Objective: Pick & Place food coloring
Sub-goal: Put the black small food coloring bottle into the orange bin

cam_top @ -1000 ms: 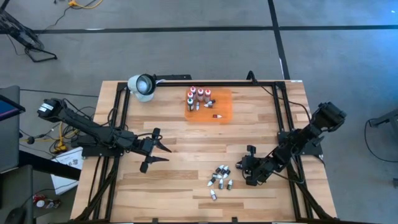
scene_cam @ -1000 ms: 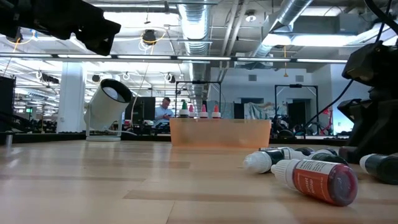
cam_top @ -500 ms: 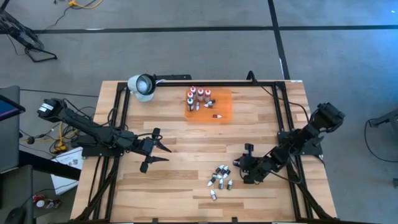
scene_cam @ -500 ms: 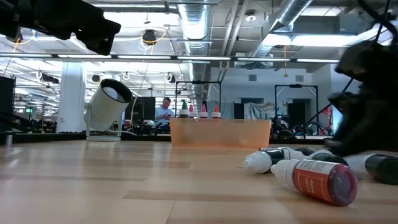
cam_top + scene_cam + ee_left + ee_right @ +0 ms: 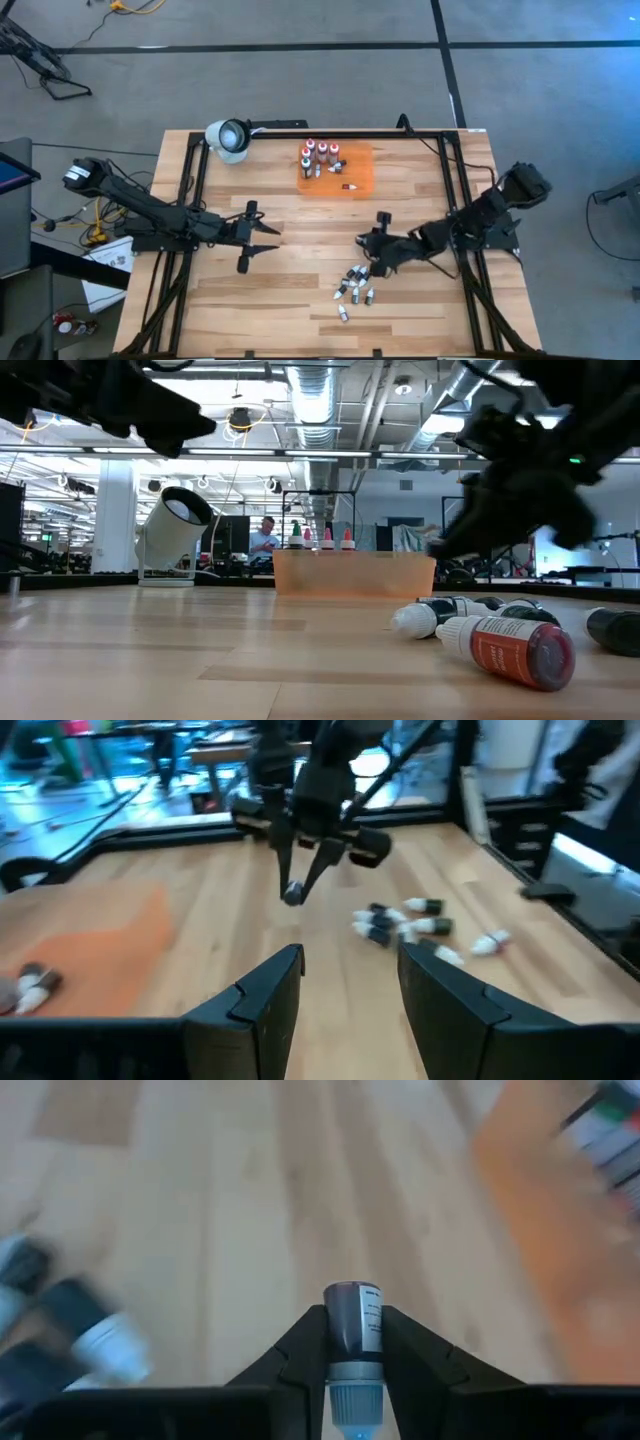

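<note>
Several small food coloring bottles [image 5: 354, 285] lie on their sides near the table's near edge; the low view shows a red one [image 5: 512, 650] closest. More bottles [image 5: 317, 157] stand on the orange mat [image 5: 350, 175] at the far side. My right gripper [image 5: 373, 247] hovers just far-side of the lying cluster, shut on a tiny dark bottle [image 5: 352, 1320]. My left gripper [image 5: 270, 240] waits open at the table's left-centre, its fingers [image 5: 262, 997] empty. My right gripper pinches the tiny dark bottle by its body [image 5: 352, 1342] between the two fingers [image 5: 300, 1350]. The left wrist view shows the fingers pointing down from above, with the bottle [image 5: 291, 895] at their free ends. It is lifted clear of the table.
A white lamp-like cylinder [image 5: 228, 138] sits at the far left corner. Black frame rails [image 5: 445, 150] run along the far and side edges. Bare wood [image 5: 310, 235] lies between the two grippers and between the cluster and the mat.
My right gripper has risen from the table beside the lying bottles and moved toward the left and far side, carrying the small dark bottle off the table. My left gripper has shifted slightly toward the right.
</note>
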